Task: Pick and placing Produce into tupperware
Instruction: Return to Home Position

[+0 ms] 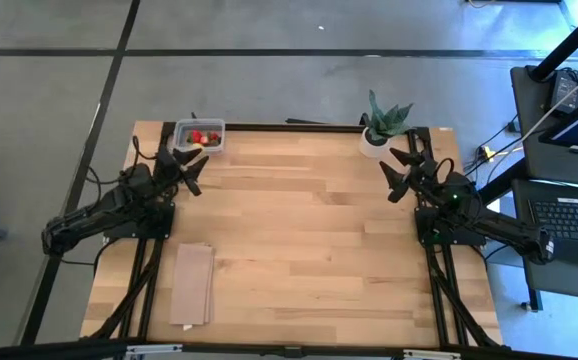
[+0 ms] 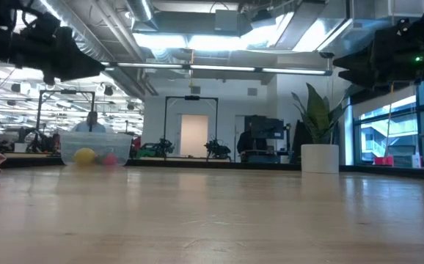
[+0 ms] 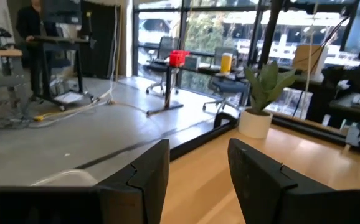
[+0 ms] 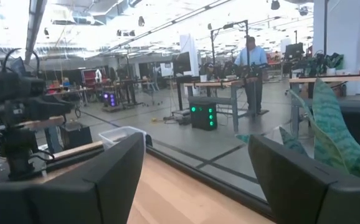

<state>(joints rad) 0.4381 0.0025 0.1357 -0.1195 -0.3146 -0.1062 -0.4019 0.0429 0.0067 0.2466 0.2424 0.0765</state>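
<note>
The clear tupperware (image 1: 200,136) stands on its base at the table's far left corner. The produce (image 1: 204,137) lies inside it: small red pieces and a yellow one (image 2: 85,156). My left gripper (image 1: 195,172) hovers level just on the near side of the tupperware, above the table. It is open, with nothing between its fingers (image 3: 149,177). My right gripper (image 1: 395,174) hovers at the table's right side, near the potted plant. It is open wide and empty in the right wrist view (image 4: 195,168).
A spiky green plant in a white pot (image 1: 384,125) stands at the far right. A flat tan cloth (image 1: 193,284) lies near the front left. The wooden tabletop (image 1: 299,230) between the arms is bare. A laptop desk (image 1: 569,200) stands off the right edge.
</note>
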